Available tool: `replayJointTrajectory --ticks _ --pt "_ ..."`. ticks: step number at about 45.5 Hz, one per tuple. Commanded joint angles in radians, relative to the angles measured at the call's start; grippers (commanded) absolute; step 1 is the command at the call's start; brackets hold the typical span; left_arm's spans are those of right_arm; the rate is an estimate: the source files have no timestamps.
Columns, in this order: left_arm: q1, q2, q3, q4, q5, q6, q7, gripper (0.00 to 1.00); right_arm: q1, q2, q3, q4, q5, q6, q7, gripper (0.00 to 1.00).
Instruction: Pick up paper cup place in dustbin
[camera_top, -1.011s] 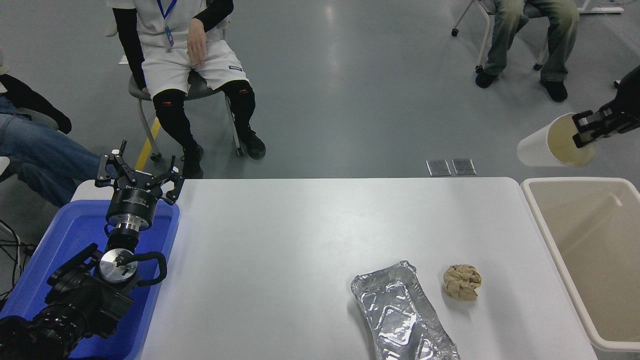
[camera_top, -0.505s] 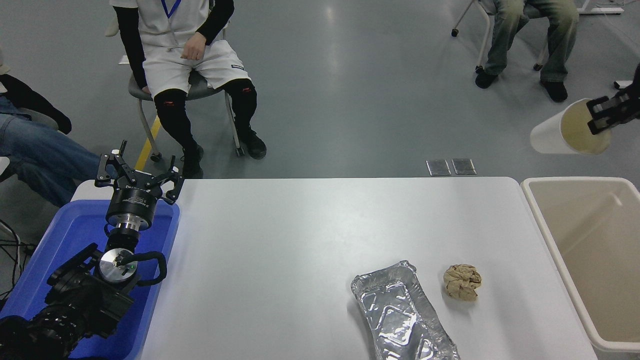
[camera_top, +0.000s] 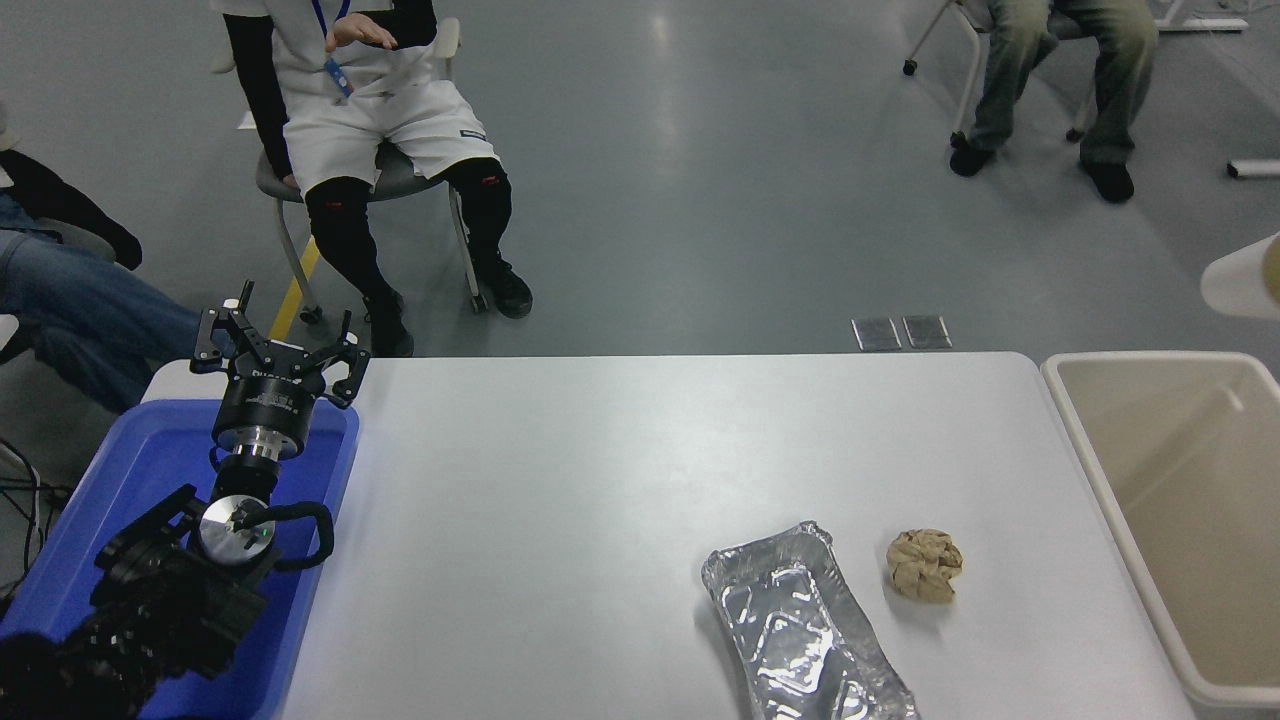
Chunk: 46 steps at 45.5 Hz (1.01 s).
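The paper cup (camera_top: 1243, 283) shows only partly at the right edge, lying on its side in the air above the far end of the dustbin (camera_top: 1090, 455). What holds it lies outside the picture, as does my right gripper. The dustbin is a large beige tub standing against the table's right side, and its visible inside is bare. My left gripper (camera_top: 277, 338) is parked open over the blue tub at the lower left.
A silver foil tray (camera_top: 800, 630) and a crumpled brown paper ball (camera_top: 925, 565) lie on the white table (camera_top: 620, 480) near the front right. A blue plastic tub (camera_top: 120, 470) sits at the left. People sit on chairs beyond the table's far side.
The cup has travelled to the right and is now mostly past the picture's edge. My right gripper, seen shut on its rim before, has left the view. A seated person raised a hand.
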Motion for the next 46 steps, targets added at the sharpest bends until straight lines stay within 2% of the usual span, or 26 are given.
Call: replayJointTrajectory --ticks 1,12,18,33,46 --pt "0.000 0.000 0.000 0.000 0.000 0.000 0.000 0.99 -0.296 -0.044 0.147 -0.183 0.025 0.000 0.000 0.00" --pt "0.000 0.000 0.000 0.000 0.000 0.000 0.000 0.99 -0.546 -0.016 0.299 -0.307 0.042 0.000 0.000 0.00" --pt "0.000 0.000 0.000 0.000 -0.002 0.000 0.000 0.99 -0.671 0.021 0.354 -0.375 0.085 -0.087 0.000 0.00" --pt "0.000 0.000 0.000 0.000 0.000 0.000 0.000 0.99 -0.904 0.065 0.462 -0.465 0.329 -0.408 -0.002 0.00" --pt "0.000 0.000 0.000 0.000 0.000 0.000 0.000 0.99 -1.080 0.157 0.535 -0.485 0.386 -0.735 0.000 0.00"
